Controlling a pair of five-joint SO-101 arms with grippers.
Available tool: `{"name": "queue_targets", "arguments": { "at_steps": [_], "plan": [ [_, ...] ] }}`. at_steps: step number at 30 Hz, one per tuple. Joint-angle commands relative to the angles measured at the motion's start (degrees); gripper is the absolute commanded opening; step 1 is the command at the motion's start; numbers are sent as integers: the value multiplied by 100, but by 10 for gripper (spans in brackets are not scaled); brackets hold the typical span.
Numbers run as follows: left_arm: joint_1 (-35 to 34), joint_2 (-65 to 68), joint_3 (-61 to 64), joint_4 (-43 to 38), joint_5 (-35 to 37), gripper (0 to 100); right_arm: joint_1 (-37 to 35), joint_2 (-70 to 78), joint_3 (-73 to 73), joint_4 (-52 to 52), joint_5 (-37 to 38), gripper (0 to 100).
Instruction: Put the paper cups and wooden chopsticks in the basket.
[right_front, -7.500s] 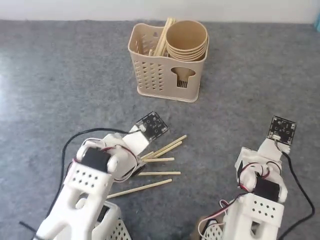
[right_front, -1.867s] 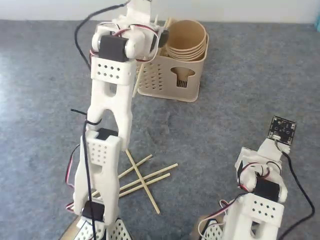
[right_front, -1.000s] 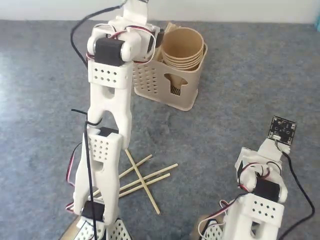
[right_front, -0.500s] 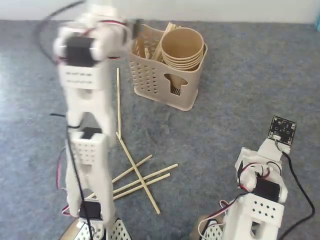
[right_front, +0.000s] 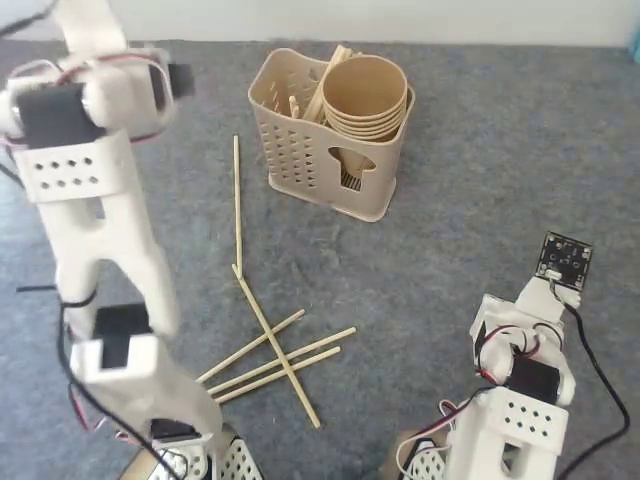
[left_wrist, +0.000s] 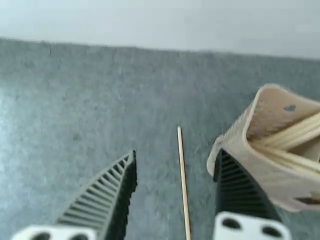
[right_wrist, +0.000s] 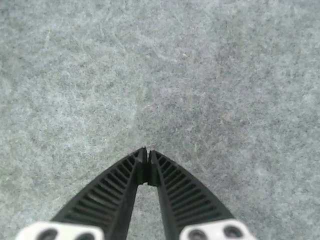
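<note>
Basket: the basket (right_front: 300, 150) stands upright toward the far side of the table (right_front: 500, 150).
Paper cups: the paper cups (right_front: 366, 90) sit nested in one stack inside the basket, in the half toward the right arm's side.
Stowed sticks: a bundle of chopsticks (right_front: 318, 85) leans inside the basket, just beside the cup stack.
Stray chopstick: one stray chopstick (right_front: 237, 200) lies flat on the table just beside the basket, on the left arm's side. Its near end appears to meet the loose pile.
Loose pile: four more sticks lie crossed in a loose pile (right_front: 280, 352) on the table, well apart from the basket and near the left arm's base.
Left end effector: the left end effector (left_wrist: 177, 154) hangs above the table with its jaws wide apart and nothing gripped. The stray chopstick and the basket's wall lie below it.
Right end effector: the right end effector (right_wrist: 146, 151) has its jaws pressed together on nothing, over bare table. Its arm is folded low by its base.
Done so far: the cups look finished, and some of the chopsticks are in.
Left to do: by my count five sticks lie outside the basket and need lifting in. The stray one is closest to it.
Progress: I judge the cup half complete and the chopstick half only partly done.
</note>
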Motion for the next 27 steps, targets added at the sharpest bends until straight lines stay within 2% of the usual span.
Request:
{"name": "queue_targets", "arguments": {
  "at_steps": [1,5,10,14,22,27],
  "plan": [
    [-35,-703,1235,-352,-53,242,31,-110,-18,-48,141,9],
    [-35,-738,2668,-879,-62,241,31,-110,-18,-40,141,9],
    [-18,-791,4514,-2189,-44,240,31,-110,-18,-40,141,9],
    [141,-738,5534,-3112,-35,240,31,-110,-18,-40,141,9],
    [554,-721,6870,-4976,-18,239,31,-110,-18,-40,141,9],
    [563,-264,6835,-5116,255,239,31,-110,-18,-40,141,9]
  ]
}}
